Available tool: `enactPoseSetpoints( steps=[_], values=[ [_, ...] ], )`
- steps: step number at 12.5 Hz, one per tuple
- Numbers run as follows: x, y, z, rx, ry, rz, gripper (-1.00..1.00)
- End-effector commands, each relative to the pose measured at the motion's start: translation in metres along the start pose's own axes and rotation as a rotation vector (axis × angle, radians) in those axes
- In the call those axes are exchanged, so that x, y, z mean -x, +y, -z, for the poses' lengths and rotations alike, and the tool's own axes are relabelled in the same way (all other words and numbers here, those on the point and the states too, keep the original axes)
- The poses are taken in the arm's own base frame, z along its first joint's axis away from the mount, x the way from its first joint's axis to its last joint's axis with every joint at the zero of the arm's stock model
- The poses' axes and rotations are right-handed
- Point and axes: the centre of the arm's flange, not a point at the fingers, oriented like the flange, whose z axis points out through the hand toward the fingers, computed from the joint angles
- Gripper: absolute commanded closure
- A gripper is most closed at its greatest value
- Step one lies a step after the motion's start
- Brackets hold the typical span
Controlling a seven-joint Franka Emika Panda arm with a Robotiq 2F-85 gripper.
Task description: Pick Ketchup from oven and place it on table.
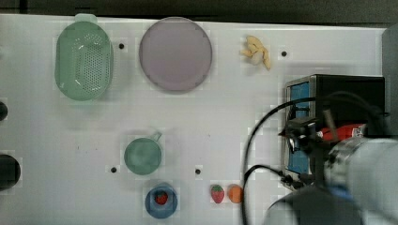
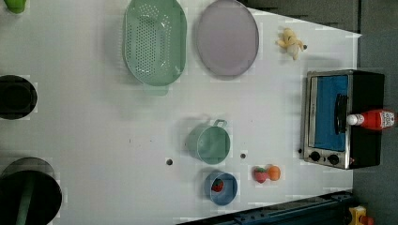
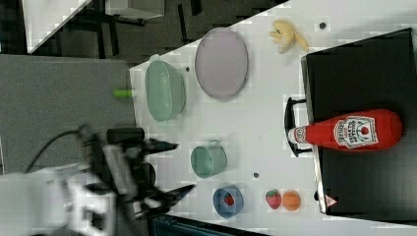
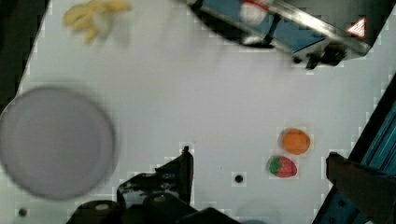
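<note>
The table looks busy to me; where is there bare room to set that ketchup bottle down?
The widest bare stretch of table lies, in the left view, left of the green cup and below the colander. Another gap runs between the purple plate and the oven. It is crowded around the blue bowl, strawberry and orange.

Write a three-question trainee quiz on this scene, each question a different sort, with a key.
1. True or false: the ketchup lies on its side on top of the oven.
2. What lies in the small blue bowl? A) orange B) strawberry C) bananas
3. Fill in: the end effector is ____, holding nothing.

Key: 1 true; 2 B; 3 open
</note>
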Motion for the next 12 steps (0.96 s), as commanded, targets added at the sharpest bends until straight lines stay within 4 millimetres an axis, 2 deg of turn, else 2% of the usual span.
enactPoseSetpoints(
  steps=[1, 5, 8, 10, 12],
  values=[
    [-0.052, 0.027, -0.021, -0.032, 0.003, -0.095, -1.00],
    [-0.119, 0.034, -0.071, -0.030, 0.083, -0.207, -1.00],
    [-0.167, 0.049, -0.104, -0.018, 0.164, -0.286, -1.00],
    [-0.187, 0.056, -0.125, -0.003, 0.190, -0.325, -1.00],
    [-0.199, 0.059, -0.148, -0.007, 0.161, -0.379, -1.00]
  ],
)
